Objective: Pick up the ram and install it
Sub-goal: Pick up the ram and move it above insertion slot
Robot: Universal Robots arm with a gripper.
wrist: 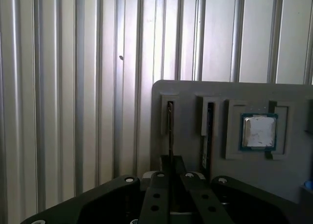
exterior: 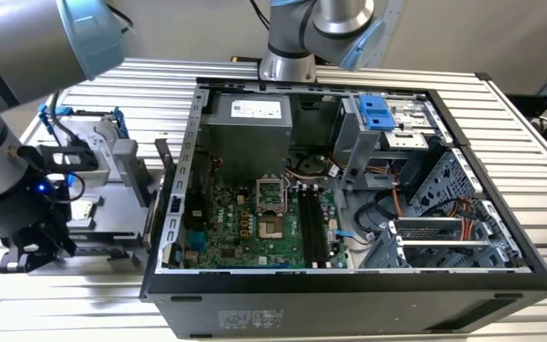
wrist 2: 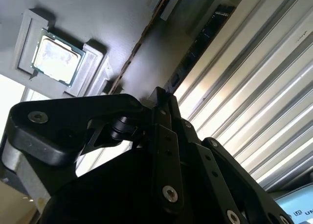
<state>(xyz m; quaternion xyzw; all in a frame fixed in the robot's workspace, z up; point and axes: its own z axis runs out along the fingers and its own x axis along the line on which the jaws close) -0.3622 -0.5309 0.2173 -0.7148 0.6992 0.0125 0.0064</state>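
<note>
Standing edge-on in the end slot of the grey tray, the ram runs lengthwise from the jaws, which seem clenched on its near end.

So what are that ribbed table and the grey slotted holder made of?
The table looks like bare metal, probably aluminium: silvery ribs catching bright glints. The holder looks like matte grey plastic, though painted metal is possible: dull, even surface without shine.

Open room above the black slots — drive cage and cables near, on the exterior view's right
</note>
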